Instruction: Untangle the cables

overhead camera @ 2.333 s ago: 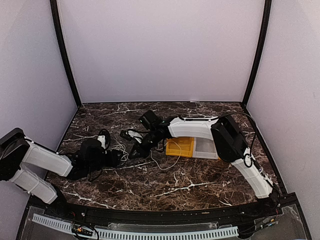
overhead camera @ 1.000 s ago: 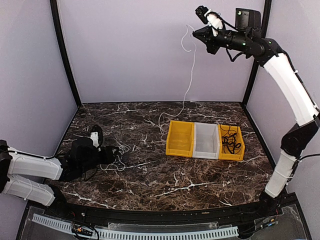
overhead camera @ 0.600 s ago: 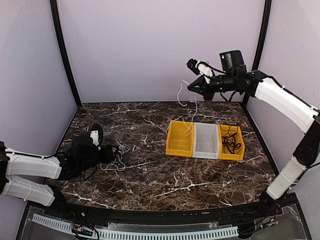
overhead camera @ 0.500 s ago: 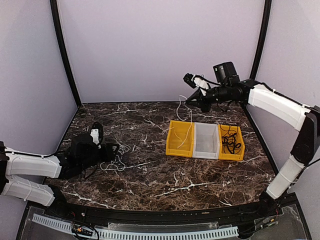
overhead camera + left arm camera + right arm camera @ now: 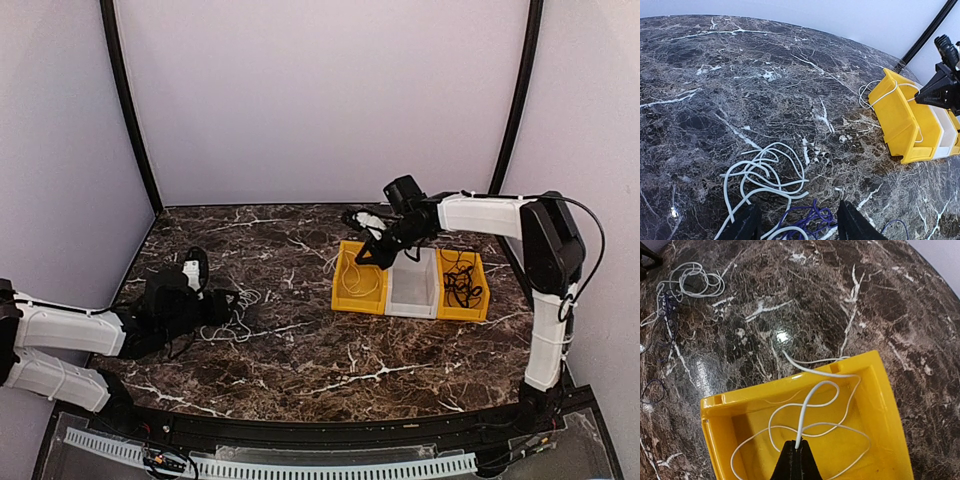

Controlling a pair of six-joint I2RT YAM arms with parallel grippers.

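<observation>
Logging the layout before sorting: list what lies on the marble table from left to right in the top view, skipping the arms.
Tangled clump of white and dark cables → yellow plastic bin holding a white cable → white plastic bin → second yellow plastic bin holding black cables.

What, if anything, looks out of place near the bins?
The white cable held by the right fingers is not fully inside the left yellow bin: one loop hangs over its rim onto the table.
</observation>
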